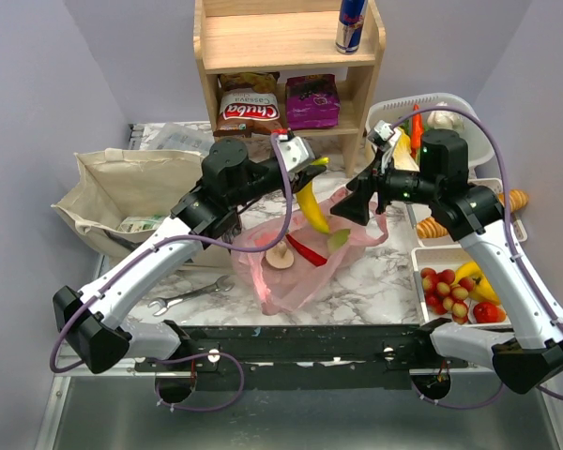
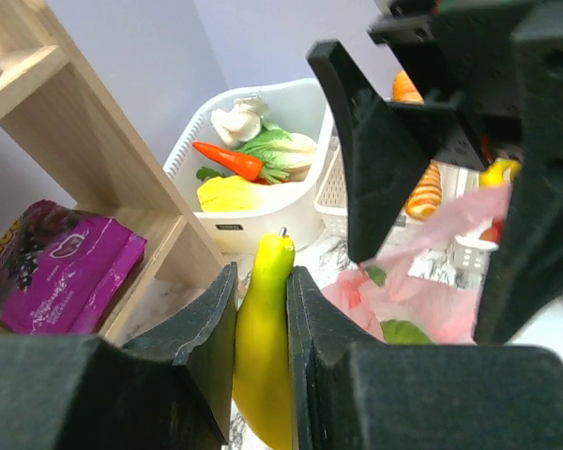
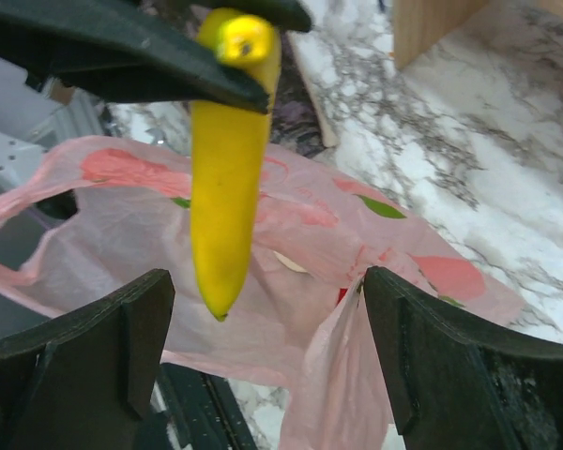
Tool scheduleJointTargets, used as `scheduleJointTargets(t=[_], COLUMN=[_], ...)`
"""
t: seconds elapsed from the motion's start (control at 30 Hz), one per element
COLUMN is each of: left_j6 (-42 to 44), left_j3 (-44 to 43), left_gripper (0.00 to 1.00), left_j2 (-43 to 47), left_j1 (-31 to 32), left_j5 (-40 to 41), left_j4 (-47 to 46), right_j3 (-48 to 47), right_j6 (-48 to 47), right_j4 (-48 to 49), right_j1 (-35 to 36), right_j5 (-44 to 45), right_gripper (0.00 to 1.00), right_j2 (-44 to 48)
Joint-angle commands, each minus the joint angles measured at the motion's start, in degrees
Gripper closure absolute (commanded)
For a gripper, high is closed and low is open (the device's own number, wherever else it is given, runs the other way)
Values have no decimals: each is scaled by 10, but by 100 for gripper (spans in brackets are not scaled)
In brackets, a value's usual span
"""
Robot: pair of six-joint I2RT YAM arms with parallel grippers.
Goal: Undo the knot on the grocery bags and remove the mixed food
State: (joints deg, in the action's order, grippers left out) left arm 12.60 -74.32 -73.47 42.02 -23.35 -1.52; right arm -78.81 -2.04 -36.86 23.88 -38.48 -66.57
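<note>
Nearest the arm bases, a wrench (image 1: 190,295) lies on the marble table (image 1: 385,281), and a tray of fruit (image 1: 422,258) stands at the right edge.

Beyond the wrench, the pink bag (image 1: 291,277) lies flat with its mouth spread open. We see no knot in its handles and judge the untying step complete. A mushroom (image 1: 281,256), a red pepper (image 1: 306,250) and a green piece (image 1: 338,240) lie inside it.

Above the bag, the left gripper (image 2: 263,281) is closed on the stem end of the banana (image 1: 312,208), which hangs clear of the plastic. The right gripper (image 3: 265,291) stands beside the bag's far-right rim with its jaws spread wide and nothing clamped between them. Pink film passes under them.

To the left, the canvas tote (image 1: 122,187) slumps open with a pale packet (image 1: 141,223) in its mouth.

Farther back on the right, a white basket (image 1: 469,117) holds a carrot (image 1: 417,127) and other produce. We judge it the likely place for the banana.

We judge the task about midway. Three items in the pink bag are yet to come out, and the tote is not yet emptied.
</note>
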Motion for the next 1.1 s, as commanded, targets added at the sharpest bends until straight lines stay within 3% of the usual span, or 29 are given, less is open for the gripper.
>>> scheduleJointTargets(t=[0.0, 0.2, 0.3, 0.37, 0.5, 0.53, 0.6, 0.63, 0.7, 0.73, 0.83, 0.9, 0.97, 1.07], left_j6=[-71, -110, -123, -123, -139, -135, -129, -132, -146, -153, -162, -137, -49, 73], left_j3=[-64, -103, -118, -126, -139, -142, -149, -150, -145, -142, -133, -135, -136, -96], left_gripper=[100, 100, 100, 100, 100, 91, 51, 29, 6, 2, 2, 1, 2, 2], left_j2=[-19, -36, -40, -41, -41, -40, -36, -33, -22, -15, 4, 15, 25, 46], left_j1=[-1, 0, 1, 1, 1, 0, -4, -7, -19, -28, -52, -64, -58, -22], left_j5=[51, 22, 2, -6, -1, 2, 7, 10, 14, 12, -29, -117, -201, -187], left_j4=[13, 14, 12, 12, 21, 35, 57, 63, 69, 72, 85, 116, 196, 306], right_j3=[-14, -39, -51, -59, -71, -70, -74, -77, -79, -79, -64, -52, -42, -46], right_j6=[47, 67, 76, 84, 87, 91, 97, 109, 126, 136, 170, 203, 233, 237], right_j4=[35, 81, 101, 115, 120, 120, 114, 108, 98, 95, 89, 90, 89, 79], right_j1=[2, 31, 38, 39, 39, 39, 39, 39, 31, 22, -51, -136, -228, -320], right_j5=[-87, -77, -77, -79, -70, -62, -42, -27, -10, -3, -10, -45, -79, -85], right_gripper=[10, 6, 14, 31, 76, 86, 99, 99, 99, 99, 99, 99, 99, 99], right_j2=[-3, -42, -65, -75, -78, -75, -67, -64, -57, -54, -37, -34, -39, -63])
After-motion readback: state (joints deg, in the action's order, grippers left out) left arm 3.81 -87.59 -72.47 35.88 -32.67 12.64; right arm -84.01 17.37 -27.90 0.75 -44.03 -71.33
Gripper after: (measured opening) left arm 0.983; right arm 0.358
